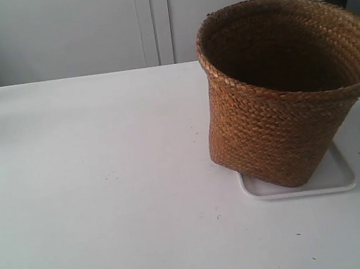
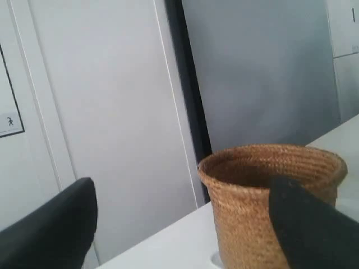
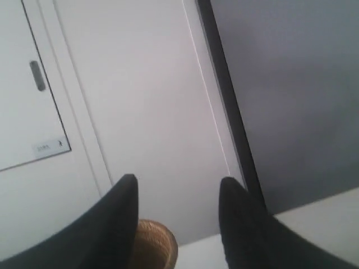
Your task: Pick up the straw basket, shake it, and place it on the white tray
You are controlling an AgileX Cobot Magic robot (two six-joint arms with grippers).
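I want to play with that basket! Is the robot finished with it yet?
Pretty much done, it seems. The straw basket already stands on the white tray, though its base seems to poke past one edge. Nothing is in hand: the left hand and right hand are both open, empty and off the basket. The shaking can't be checked from here. Left, at most: nudging it to the middle.

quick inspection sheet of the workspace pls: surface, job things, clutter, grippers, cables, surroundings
surface: white table, a few tiny dark specks
job's things: straw basket standing on the white tray, at the exterior view's right
clutter: nothing seen
grippers: left gripper open, right gripper open, both holding nothing and off the basket
cables: nothing seen
surroundings: pale wall panels behind the table
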